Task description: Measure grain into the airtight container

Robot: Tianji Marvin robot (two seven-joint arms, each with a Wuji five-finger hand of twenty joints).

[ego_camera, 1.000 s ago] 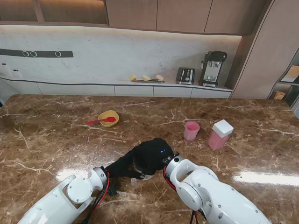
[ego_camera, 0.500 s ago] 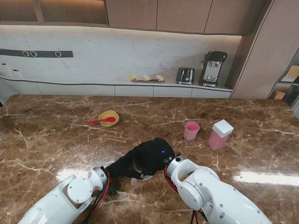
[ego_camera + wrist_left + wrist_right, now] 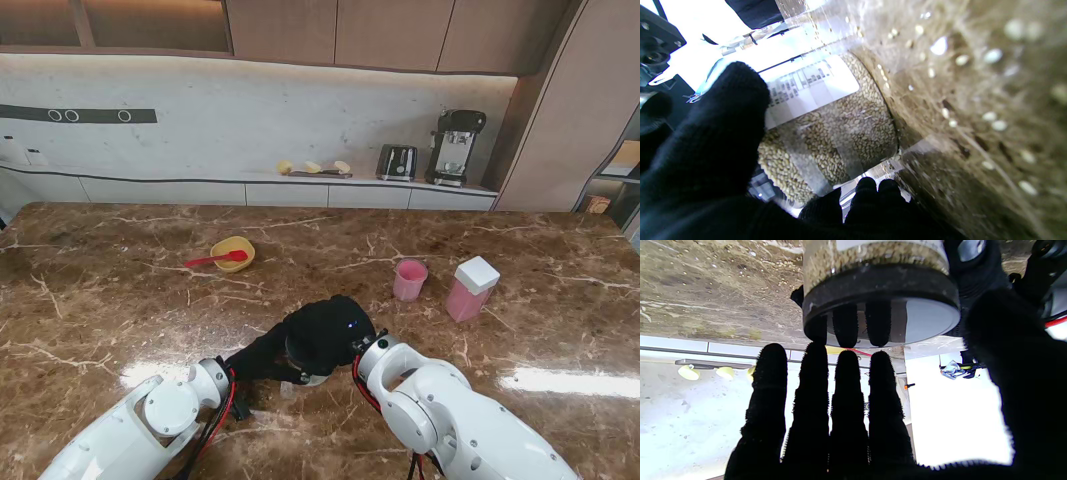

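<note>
— Moved much since a second ago? 
— Barely. Both arms are keeping their pose over the near middle of the worktop (image 3: 120, 300); the right hand (image 3: 335, 330) is holding still, nothing on the worktop is shifting.
— What is the left hand (image 3: 706, 160) doing?
— It is clamping a clear jar (image 3: 833, 126) of grain, thumb on one side by the white label, fingertips (image 3: 867, 186) curling round the other side. Loose grains are lying scattered on the worktop beside it.
— And the right one?
— It is hovering over the jar's dark lid (image 3: 880, 296), four fingers (image 3: 846, 400) straight and side by side, thumb spread wide. The fingers are mirrored in the lid's shiny top; whether they are touching it, I cannot tell. It is gripping nothing.
— Where is the rest?
— Farther from me on the right, a pink cup (image 3: 410, 280) and a white-lidded pink container (image 3: 471, 288) are standing just beside each other. To the left, a yellow bowl (image 3: 236, 250) is holding a red spoon (image 3: 212, 260).
</note>
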